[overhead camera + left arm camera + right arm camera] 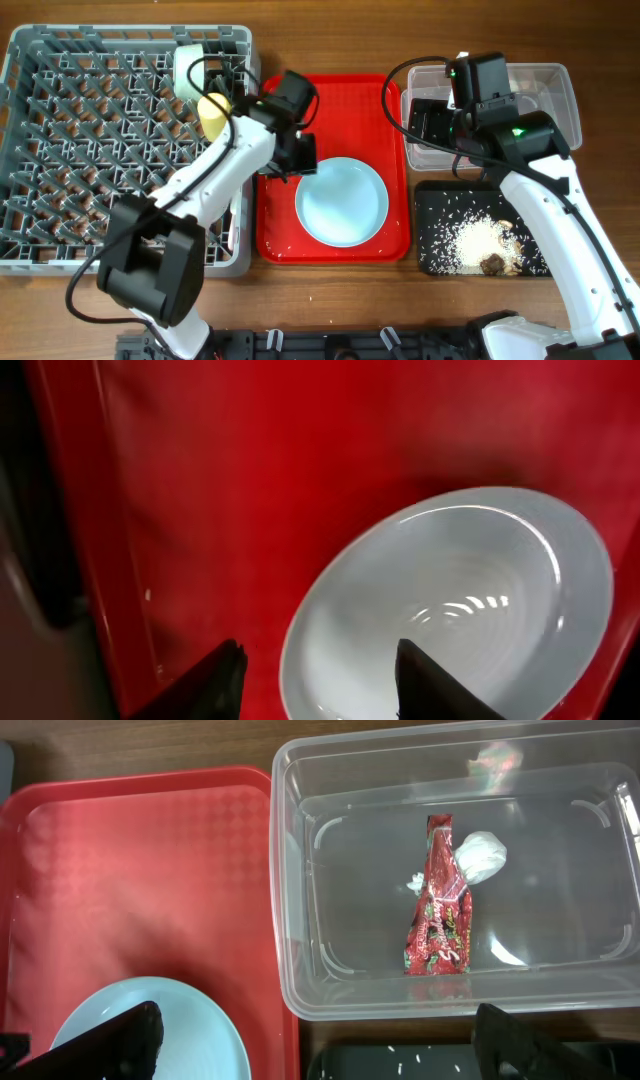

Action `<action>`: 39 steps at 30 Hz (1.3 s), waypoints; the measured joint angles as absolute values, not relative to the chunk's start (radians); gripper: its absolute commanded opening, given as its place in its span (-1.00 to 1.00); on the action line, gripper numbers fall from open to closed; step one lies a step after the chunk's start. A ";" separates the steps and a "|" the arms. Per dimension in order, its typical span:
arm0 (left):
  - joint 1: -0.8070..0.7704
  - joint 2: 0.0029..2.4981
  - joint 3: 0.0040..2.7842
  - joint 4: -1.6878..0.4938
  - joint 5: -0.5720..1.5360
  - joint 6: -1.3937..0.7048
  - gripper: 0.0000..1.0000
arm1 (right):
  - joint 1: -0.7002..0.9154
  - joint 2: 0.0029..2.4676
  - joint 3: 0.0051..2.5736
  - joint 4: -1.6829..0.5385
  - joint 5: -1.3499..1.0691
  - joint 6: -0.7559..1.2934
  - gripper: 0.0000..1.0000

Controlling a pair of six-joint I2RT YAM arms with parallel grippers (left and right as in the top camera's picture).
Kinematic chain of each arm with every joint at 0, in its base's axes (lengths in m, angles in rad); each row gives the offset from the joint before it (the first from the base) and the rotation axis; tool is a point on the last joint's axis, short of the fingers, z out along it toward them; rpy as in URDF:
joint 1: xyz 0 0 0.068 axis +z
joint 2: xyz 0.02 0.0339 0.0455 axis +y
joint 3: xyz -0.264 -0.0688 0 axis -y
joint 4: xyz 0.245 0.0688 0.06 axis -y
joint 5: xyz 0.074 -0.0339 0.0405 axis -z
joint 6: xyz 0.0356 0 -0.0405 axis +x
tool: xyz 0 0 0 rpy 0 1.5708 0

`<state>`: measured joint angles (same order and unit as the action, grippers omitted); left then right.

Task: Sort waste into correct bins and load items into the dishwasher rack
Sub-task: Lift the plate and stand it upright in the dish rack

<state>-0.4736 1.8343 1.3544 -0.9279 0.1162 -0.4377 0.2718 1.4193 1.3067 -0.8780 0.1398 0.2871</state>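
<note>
Overhead, we see our left claw (300, 158) over the red tray (340, 100), at the rim of the plate (341, 201). Its wrist view shows the fingers (215, 678) parted and gripping nothing, the plate's edge between them; we cannot tell whether they touch it. Our right claw (320, 1050) hangs wide open and empty above the tub (300, 930), with the wrapper (437, 905) and tissue (482, 855) lying inside just ahead of it. Rice (475, 240) sits in the black tray (435, 210) behind that claw; the cup (213, 115) stands in the rack (90, 150) to the left of our left claw.
</note>
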 measured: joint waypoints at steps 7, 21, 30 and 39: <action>-0.476 1.834 1.147 -0.756 0.105 -0.425 -0.27 | 0.272 1.419 1.307 -0.878 0.140 0.287 1.00; -0.537 1.694 1.113 -0.796 0.011 -0.376 -0.92 | 0.272 1.419 1.307 -0.878 0.140 0.287 1.00; -0.519 1.063 1.283 -1.051 -0.995 -0.330 -0.92 | 0.272 1.419 1.307 -0.878 0.140 0.287 0.99; -0.397 1.389 1.278 -0.852 -1.321 0.112 -0.92 | 0.272 1.419 1.307 -0.878 0.140 0.287 0.99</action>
